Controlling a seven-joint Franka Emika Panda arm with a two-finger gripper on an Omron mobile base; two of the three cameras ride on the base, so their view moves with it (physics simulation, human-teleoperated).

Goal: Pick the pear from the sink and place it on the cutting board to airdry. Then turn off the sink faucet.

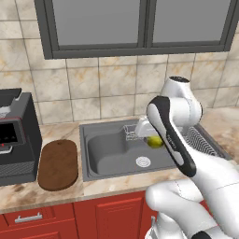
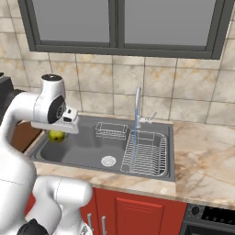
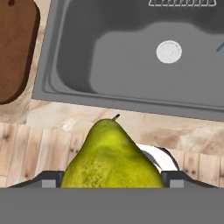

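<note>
Clamped between the two fingers of the gripper (image 3: 113, 183), the pear (image 3: 113, 162) sits lifted above the sink (image 3: 65, 65), with a dark finger tip showing at each flank of the fruit. Its skin is yellow-green, mottled with darker olive speckles low on the body, and brighter and smoother toward the neck. The shape is broad and rounded at the base, narrowing to a blunt neck capped by a short brown stem. In the hand view the long axis runs from the gripper outward, stem end pointing away from the hand and toward the near rim of the basin; the wide end sits down between the fingers.

From the left base view the pear (image 1: 155, 141) shows as a small yellow-green blob under the white hand, above the right part of the sink (image 1: 91, 154), near the small wire basket (image 1: 131, 133). From the right base view the pear (image 2: 56, 135) hangs below the hand at the left end of the sink (image 2: 87, 147), though here the fruit is small and partly covered, so its tilt is hard to judge.

Left of the basin, on the counter, lies the dark brown cutting board (image 1: 58, 164), bare, with a black appliance (image 1: 16, 135) just beyond it. At the back rim stands the sink faucet (image 2: 137, 108), a thin blue stream (image 2: 135, 144) falling onto the wire drying rack (image 2: 147, 153). The drain (image 2: 108, 160) lies in the basin floor.
</note>
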